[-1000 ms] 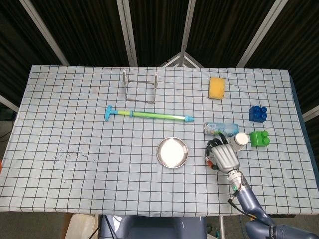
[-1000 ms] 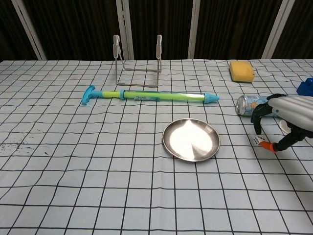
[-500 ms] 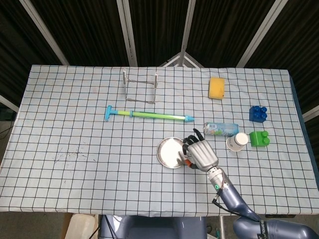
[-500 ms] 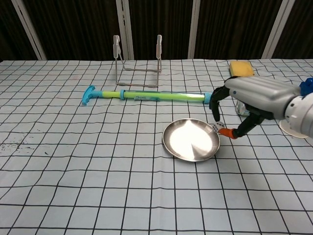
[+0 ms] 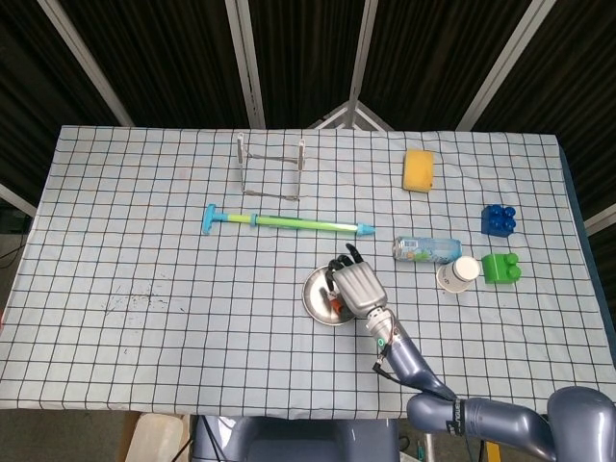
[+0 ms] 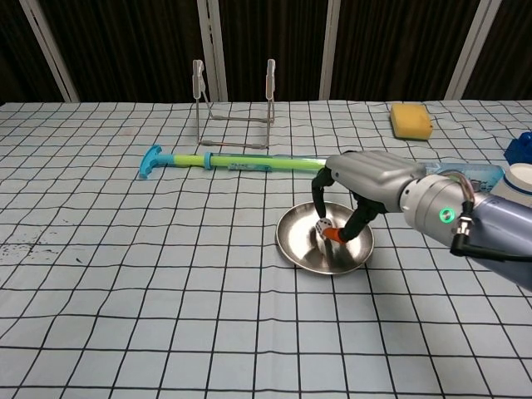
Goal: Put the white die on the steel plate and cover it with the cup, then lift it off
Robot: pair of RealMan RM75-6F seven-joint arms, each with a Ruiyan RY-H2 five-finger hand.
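- The right hand (image 6: 345, 208) hangs over the steel plate (image 6: 295, 241), pinching the white die (image 6: 323, 226) between its fingertips, just above the plate's middle.
- I judge the first step almost done: the die is over the plate but not yet let go; whether it touches the steel cannot be told.
- The plate holds nothing else.
- Left to do: release the die, fetch the cup, cover the die, lift it off.
- The white cup (image 5: 459, 273) stands upside down further right on the desk (image 5: 144, 241), between the green block (image 5: 500, 267) and the plastic bottle (image 5: 426, 249).
- The left hand is not in view.
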